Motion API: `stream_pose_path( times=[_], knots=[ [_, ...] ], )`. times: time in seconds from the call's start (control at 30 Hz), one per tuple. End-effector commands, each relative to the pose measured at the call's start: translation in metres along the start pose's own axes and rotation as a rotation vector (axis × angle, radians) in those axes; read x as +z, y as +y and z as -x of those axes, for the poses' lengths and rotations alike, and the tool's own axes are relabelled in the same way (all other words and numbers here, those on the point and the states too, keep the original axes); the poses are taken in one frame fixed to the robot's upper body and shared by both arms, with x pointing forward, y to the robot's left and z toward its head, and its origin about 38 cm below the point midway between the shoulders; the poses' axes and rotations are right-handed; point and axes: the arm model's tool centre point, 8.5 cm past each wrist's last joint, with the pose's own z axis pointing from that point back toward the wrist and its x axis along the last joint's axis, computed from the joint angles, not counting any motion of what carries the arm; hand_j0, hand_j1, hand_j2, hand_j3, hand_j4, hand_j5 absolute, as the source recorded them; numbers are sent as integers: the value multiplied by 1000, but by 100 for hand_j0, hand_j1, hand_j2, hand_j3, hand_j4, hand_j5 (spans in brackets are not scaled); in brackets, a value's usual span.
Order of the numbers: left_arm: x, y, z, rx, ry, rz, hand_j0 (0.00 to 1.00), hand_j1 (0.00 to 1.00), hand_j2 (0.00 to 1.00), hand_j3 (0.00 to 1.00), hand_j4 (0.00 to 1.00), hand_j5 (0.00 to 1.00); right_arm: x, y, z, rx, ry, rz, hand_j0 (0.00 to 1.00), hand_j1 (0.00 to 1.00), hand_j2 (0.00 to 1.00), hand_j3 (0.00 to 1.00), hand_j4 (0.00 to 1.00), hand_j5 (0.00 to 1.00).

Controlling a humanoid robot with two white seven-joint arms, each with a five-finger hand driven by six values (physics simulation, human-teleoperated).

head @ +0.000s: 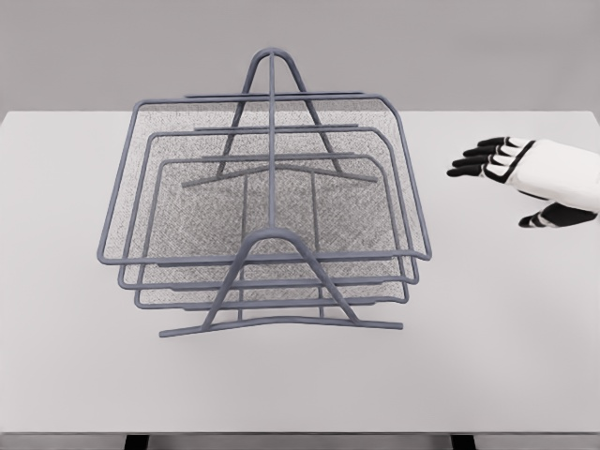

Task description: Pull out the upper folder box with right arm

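A grey wire-mesh folder rack (267,211) with three stacked trays stands in the middle of the white table (487,356). The upper tray (187,187) is the widest, and its front rim runs across at about mid-height of the rack. My right hand (497,169) hovers to the right of the rack, well apart from the upper tray's right rim. Its black fingers (478,150) are spread and point left toward the rack, holding nothing. The left arm is out of the picture.
Two arched wire legs, front (281,323) and back (272,66), hold the rack up. The table's front edge (300,433) runs along the bottom of the view.
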Motion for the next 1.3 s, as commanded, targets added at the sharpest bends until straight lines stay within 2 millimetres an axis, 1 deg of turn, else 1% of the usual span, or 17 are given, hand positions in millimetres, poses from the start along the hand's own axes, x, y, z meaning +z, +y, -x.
stream_pose_path(
  times=[0.0,0.07,0.1,0.13,0.2,0.23,0.27,0.3,0.4,0.43,0.5,0.53,0.7,0.87,1.03,1.13,1.27],
  knots=[
    [0,0,0,1,0,0,100,100,100,100,100,100,3,-2,-1,-21,-10,-8,100,100,100,100,100,100],
    [0,0,0,1,0,0,100,100,100,100,100,100,-1,-3,-2,-17,-17,3,100,100,100,100,100,100],
    [0,0,0,1,0,0,100,100,100,100,100,100,-10,-6,-5,-11,-42,7,100,100,100,100,100,100],
    [0,0,0,1,0,0,100,100,100,100,100,100,-26,-11,-11,5,-84,-6,100,100,100,100,100,100],
    [0,0,0,1,0,0,100,100,100,100,100,100,-31,-23,-12,29,-98,8,100,100,100,100,100,100],
    [0,0,0,1,0,0,100,100,100,100,100,100,-31,-23,-13,29,-100,8,100,100,100,100,100,100],
    [0,0,0,1,0,0,100,100,100,100,100,100,-35,-18,-14,21,-111,-9,100,100,100,100,100,100],
    [0,0,0,1,0,0,100,100,100,100,100,100,-40,-18,-17,25,-126,-15,100,100,100,100,100,100],
    [0,0,0,1,0,0,100,100,100,100,100,100,-46,-34,-20,43,-149,15,100,100,100,100,100,100],
    [0,0,0,1,0,0,100,100,100,100,100,100,-46,-33,-20,43,-150,12,100,100,100,100,100,100],
    [0,0,0,1,0,0,100,100,100,100,100,100,-62,-34,-31,65,-202,-33,100,100,100,100,100,100],
    [0,0,0,1,0,0,100,100,100,100,100,100,-67,-36,-32,75,-213,-48,100,100,100,100,100,100],
    [0,0,0,1,0,0,100,100,100,100,100,100,-69,-34,-33,95,-214,-75,100,100,100,100,100,100],
    [0,0,0,1,0,0,100,100,100,100,100,100,-76,-18,-35,100,-219,-124,100,100,100,100,100,100],
    [0,0,0,1,0,0,100,100,100,100,100,100,-77,-11,-35,104,-218,-148,100,100,100,100,100,100],
    [0,0,0,1,0,0,100,100,100,100,100,100,-76,-10,-34,105,-212,-156,100,100,100,100,100,100],
    [1,0,2,1,3,0,100,100,100,100,100,100,-66,-9,-28,115,-182,-178,100,100,100,100,100,100]
  ],
)
